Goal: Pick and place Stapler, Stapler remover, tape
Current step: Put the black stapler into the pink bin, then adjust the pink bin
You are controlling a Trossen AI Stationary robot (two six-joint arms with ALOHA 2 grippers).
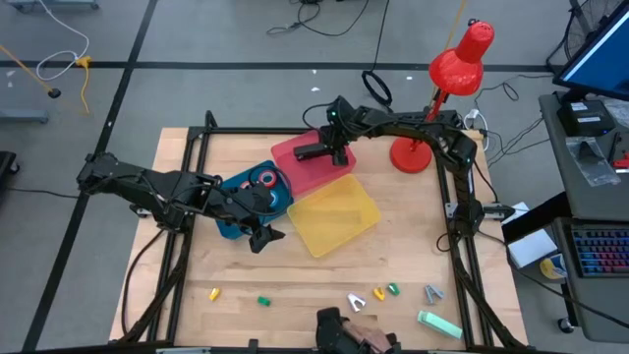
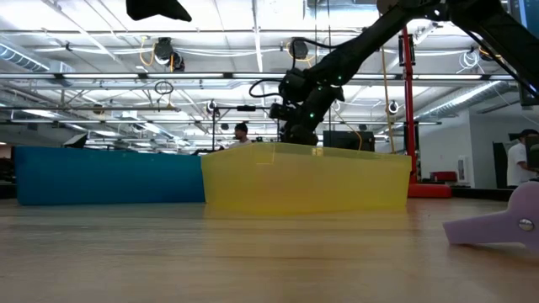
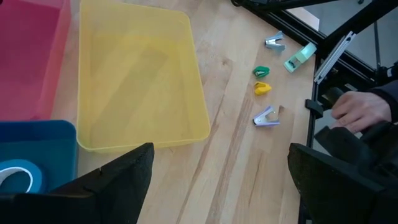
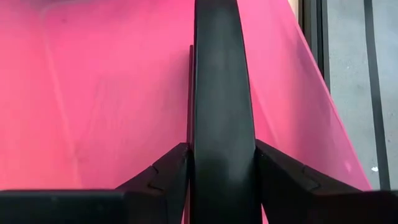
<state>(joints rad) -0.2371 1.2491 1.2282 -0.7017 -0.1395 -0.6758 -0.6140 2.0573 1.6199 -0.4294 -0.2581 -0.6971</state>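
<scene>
**Over the pink tray, a black stapler was being set down**

Above the pink tray (image 1: 319, 169), the right gripper (image 1: 332, 149) clenched the black stapler (image 4: 222, 112); releasing it looked next. The left gripper (image 1: 263, 233) stood released beside the blue bin (image 1: 232, 226), which held blue tape (image 3: 13, 177) and red tape (image 1: 264, 179). The yellow tray (image 1: 334, 218) held nothing. 1 lilac staple remover (image 3: 267, 117) lay near the table's front edge.

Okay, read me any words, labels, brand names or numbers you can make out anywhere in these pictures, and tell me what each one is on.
None can be read.
The black stapler, held in the right pincer over the red bin: no marking shows.
The yellow bin, the blue bin and the tape: no print visible.
The keyboard and monitor beside the table: too small to read.
</scene>
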